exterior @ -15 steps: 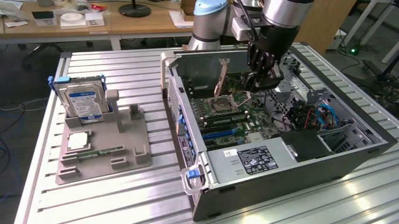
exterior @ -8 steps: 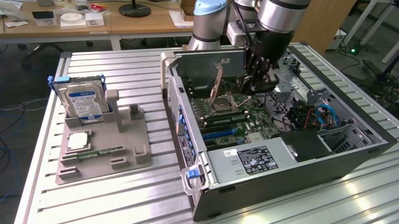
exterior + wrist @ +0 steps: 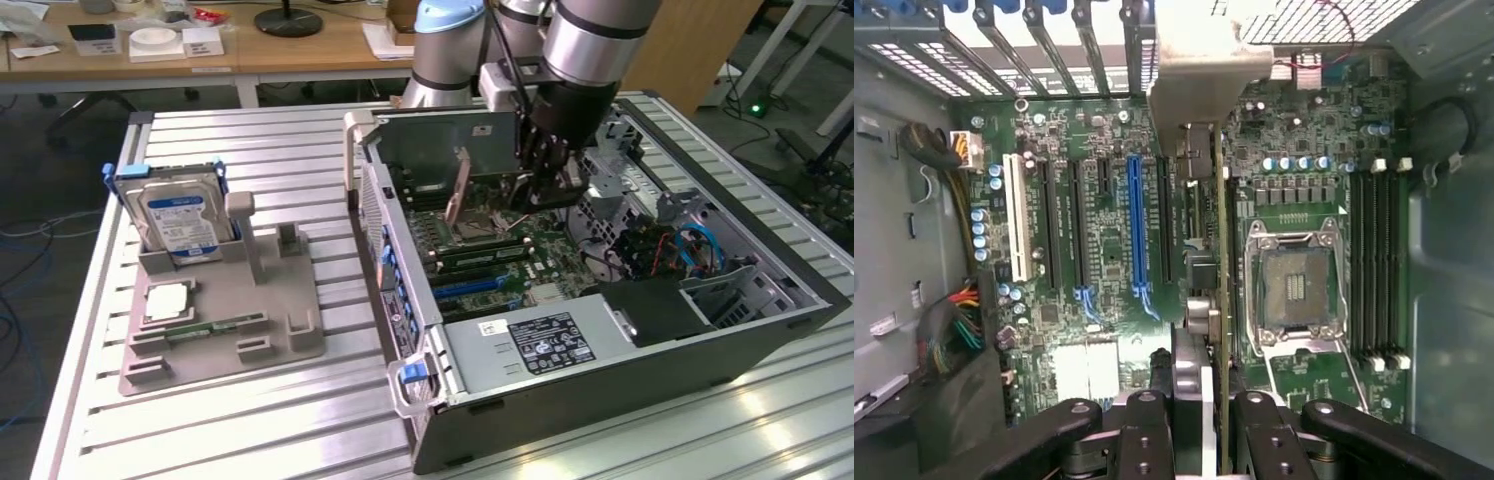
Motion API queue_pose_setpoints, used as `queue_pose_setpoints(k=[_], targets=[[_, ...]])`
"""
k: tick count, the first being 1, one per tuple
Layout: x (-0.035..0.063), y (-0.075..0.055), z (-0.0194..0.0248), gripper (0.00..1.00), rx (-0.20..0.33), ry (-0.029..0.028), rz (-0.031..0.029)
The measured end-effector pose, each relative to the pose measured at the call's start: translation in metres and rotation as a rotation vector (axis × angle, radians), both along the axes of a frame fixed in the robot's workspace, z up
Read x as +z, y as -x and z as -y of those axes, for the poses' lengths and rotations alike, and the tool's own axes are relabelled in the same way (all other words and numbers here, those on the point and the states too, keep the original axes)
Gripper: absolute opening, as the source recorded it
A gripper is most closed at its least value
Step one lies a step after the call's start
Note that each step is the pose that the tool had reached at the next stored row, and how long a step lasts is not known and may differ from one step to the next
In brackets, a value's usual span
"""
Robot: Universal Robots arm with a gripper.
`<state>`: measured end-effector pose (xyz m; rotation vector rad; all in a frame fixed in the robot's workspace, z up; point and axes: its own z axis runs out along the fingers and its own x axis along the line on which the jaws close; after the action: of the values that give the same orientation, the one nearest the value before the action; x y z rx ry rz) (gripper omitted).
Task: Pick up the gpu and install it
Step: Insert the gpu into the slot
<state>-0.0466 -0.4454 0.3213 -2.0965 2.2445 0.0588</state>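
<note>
Tool (image 3: 1216, 425) is down inside the open computer case (image 3: 747, 330), its dark fingers (image 3: 1144, 430) pinched on the gpu (image 3: 1222, 300), one set on each face of the card. In the wrist view the gpu is seen edge-on, a thin card running from between the fingers toward the rear of the case, its metal bracket (image 3: 1204, 75) at the far end against the row of slot covers. In the exterior view the gpu (image 3: 458, 190) stands upright on its long edge, tan-brown face showing, tilted slightly, over the motherboard (image 3: 534, 250).

The card sits over the board between the blue expansion slot (image 3: 1135, 230) and the empty CPU socket (image 3: 1294, 290); whether its lower edge is seated in a slot cannot be told.

Memory slots (image 3: 1379, 270) lie on the other side of the socket from the card. Power supply (image 3: 534, 345) with its label is at the near end of the case.

On the table (image 3: 267, 430), well apart from the case toward the exterior view's left, a grey fixture (image 3: 220, 310) holds the hard drive (image 3: 176, 220) upright and a green memory stick (image 3: 214, 327) standing on its long edge.
</note>
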Motion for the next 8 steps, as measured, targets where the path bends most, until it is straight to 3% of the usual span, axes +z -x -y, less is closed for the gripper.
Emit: queue_pose_setpoints(k=[3, 8], targets=[[-0.0027, 0.002, 0.0, 0.28, 0.001, 0.0134, -0.0011], [-0.0117, 0.012, 0.0, 0.28, 0.001, 0.0142, -0.0011]])
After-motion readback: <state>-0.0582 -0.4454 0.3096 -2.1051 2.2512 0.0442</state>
